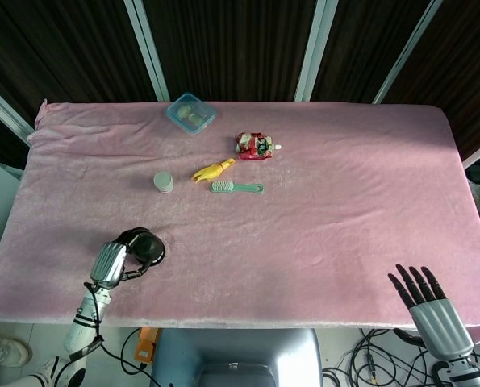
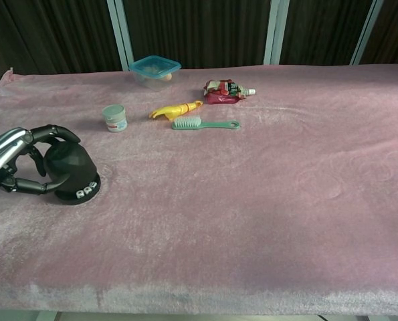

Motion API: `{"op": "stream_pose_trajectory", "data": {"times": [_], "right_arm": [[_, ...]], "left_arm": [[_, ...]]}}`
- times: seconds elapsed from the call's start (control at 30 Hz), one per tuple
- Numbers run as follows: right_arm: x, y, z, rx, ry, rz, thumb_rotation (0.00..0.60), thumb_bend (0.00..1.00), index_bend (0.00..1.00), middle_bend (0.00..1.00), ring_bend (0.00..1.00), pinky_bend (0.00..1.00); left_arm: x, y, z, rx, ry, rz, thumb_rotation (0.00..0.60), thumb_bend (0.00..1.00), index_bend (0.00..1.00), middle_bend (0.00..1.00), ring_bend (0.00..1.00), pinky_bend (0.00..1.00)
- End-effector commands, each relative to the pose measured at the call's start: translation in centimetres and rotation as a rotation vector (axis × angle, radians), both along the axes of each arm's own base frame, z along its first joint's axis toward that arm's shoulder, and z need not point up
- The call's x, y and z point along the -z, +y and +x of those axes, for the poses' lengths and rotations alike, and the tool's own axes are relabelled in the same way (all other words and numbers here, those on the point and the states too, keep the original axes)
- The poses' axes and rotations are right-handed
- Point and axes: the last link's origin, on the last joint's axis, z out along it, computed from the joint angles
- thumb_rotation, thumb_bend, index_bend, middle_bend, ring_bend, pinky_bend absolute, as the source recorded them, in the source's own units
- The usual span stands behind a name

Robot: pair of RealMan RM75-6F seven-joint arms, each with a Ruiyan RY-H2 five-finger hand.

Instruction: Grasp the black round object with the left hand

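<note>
The black round object (image 1: 147,247) (image 2: 73,171) sits near the table's front left, tilted a little so small white dice under it show in the chest view. My left hand (image 1: 115,259) (image 2: 17,162) grips it, fingers curled over its top and thumb under its near side. My right hand (image 1: 432,308) hangs off the front right edge of the table, fingers straight and apart, holding nothing; the chest view does not show it.
On the pink tablecloth (image 1: 344,201) further back lie a small white jar (image 1: 164,182), a yellow toy (image 1: 213,170), a green brush (image 1: 235,188), a red pouch (image 1: 256,146) and a teal lidded box (image 1: 190,112).
</note>
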Motion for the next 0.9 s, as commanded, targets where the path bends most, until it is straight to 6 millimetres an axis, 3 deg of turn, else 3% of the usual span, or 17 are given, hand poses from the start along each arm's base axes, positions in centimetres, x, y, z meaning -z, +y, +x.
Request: {"op": "stream_pose_trajectory", "data": {"times": [0.03, 0.33, 0.43, 0.53, 0.57, 0.7, 0.9], "right_arm": [[0.0, 0.0, 0.0, 0.000, 0.000, 0.001, 0.600, 0.10, 0.00, 0.00, 0.00, 0.10], [0.0, 0.0, 0.0, 0.003, 0.001, 0.003, 0.600, 0.10, 0.00, 0.00, 0.00, 0.10], [0.0, 0.0, 0.0, 0.003, 0.001, 0.003, 0.600, 0.10, 0.00, 0.00, 0.00, 0.10], [0.0, -0.1, 0.0, 0.004, 0.002, 0.004, 0.600, 0.10, 0.00, 0.00, 0.00, 0.10], [-0.1, -0.1, 0.1, 0.004, -0.002, -0.002, 0.600, 0.10, 0.00, 0.00, 0.00, 0.10], [-0.1, -0.1, 0.1, 0.007, -0.002, -0.003, 0.600, 0.10, 0.00, 0.00, 0.00, 0.10], [0.0, -0.2, 0.1, 0.008, -0.001, -0.002, 0.600, 0.10, 0.00, 0.00, 0.00, 0.10]], "left_arm": [[-0.5, -0.2, 0.0, 0.026, 0.036, 0.032, 0.600, 0.36, 0.37, 0.37, 0.46, 0.57], [-3.3, 0.5, -1.8, -0.010, 0.196, 0.072, 0.600, 0.36, 0.37, 0.38, 0.46, 0.57], [-3.4, 0.5, -1.9, -0.017, 0.205, 0.072, 0.600, 0.36, 0.39, 0.38, 0.46, 0.56], [-4.0, 0.9, -3.2, -0.081, 0.272, 0.082, 0.600, 0.36, 0.44, 0.39, 0.46, 0.55], [-4.7, 1.4, -4.5, -0.126, 0.369, 0.116, 0.600, 0.36, 0.45, 0.39, 0.45, 0.54], [-4.8, 1.8, -4.9, -0.163, 0.437, 0.137, 0.600, 0.36, 0.39, 0.31, 0.35, 0.48], [-4.7, 1.5, -4.9, -0.168, 0.418, 0.092, 0.600, 0.35, 0.30, 0.15, 0.14, 0.28]]}}
